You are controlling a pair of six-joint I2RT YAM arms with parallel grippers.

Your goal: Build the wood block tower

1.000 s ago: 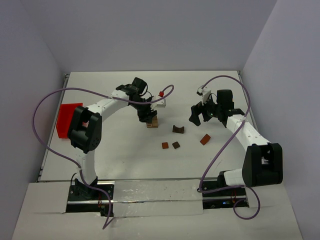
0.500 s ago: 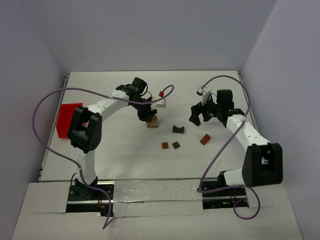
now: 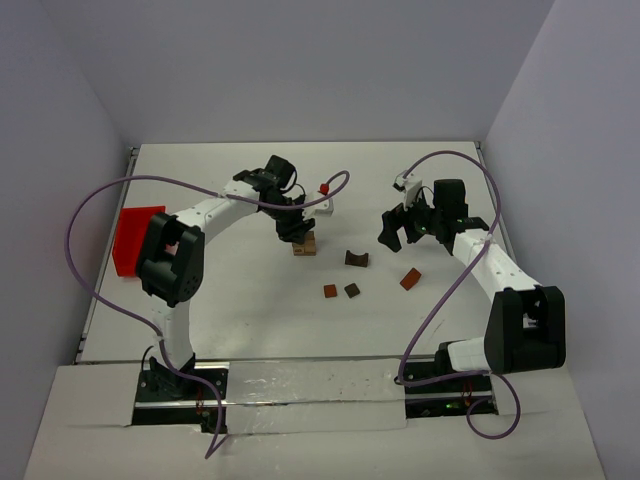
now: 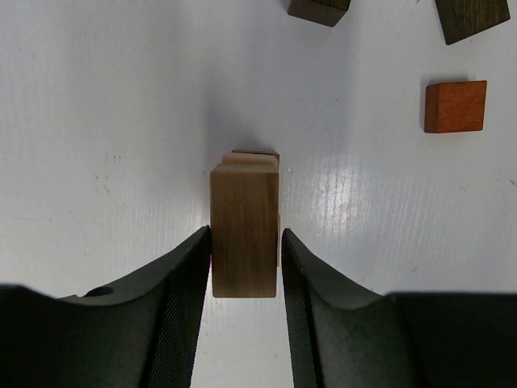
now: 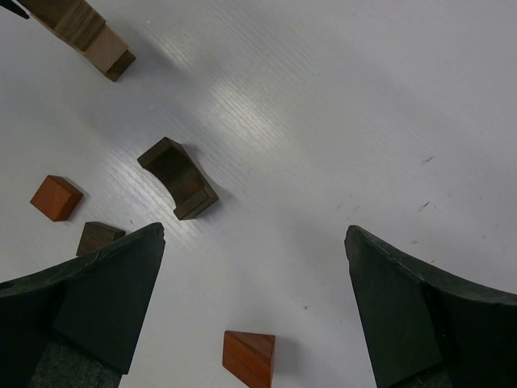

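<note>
Tan wood sits between the fingers [image 4: 187, 301] of my left gripper [image 4: 245, 236]. The left arm reaches from its base up and across to the middle of the table [image 3: 220, 320], elbow raised, wrist pitched straight down over the wood block tower [image 3: 304, 246]. In the left wrist view the two dark fingers are closed in on the tan block [image 4: 245, 206] at the top of the stack, one against each long side, grasping it. Edges of the blocks beneath peek out past its far end. The tower stands on the table a little left of centre, well apart from every table edge.

My right arm bends in from the right side, its wrist turned towards the centre. The right gripper [image 5: 254, 238] hangs above the table with its fingers spread wide, released, nothing between them.

Loose pieces lie between the two grippers and nearer to me. I see a dark arch block [image 3: 356, 259] near the tower on its right. A reddish-brown cube [image 3: 330, 291] and a dark brown cube [image 3: 352, 290] sit side by side but not touching, closer to the bases. A reddish-brown wedge [image 3: 411, 279] lies further right, near the right forearm. All of them rest apart from the tower. White table runs from the tower's left side to the red bin [image 3: 133, 238] at the left edge, and from behind the tower to the far edge.
</note>
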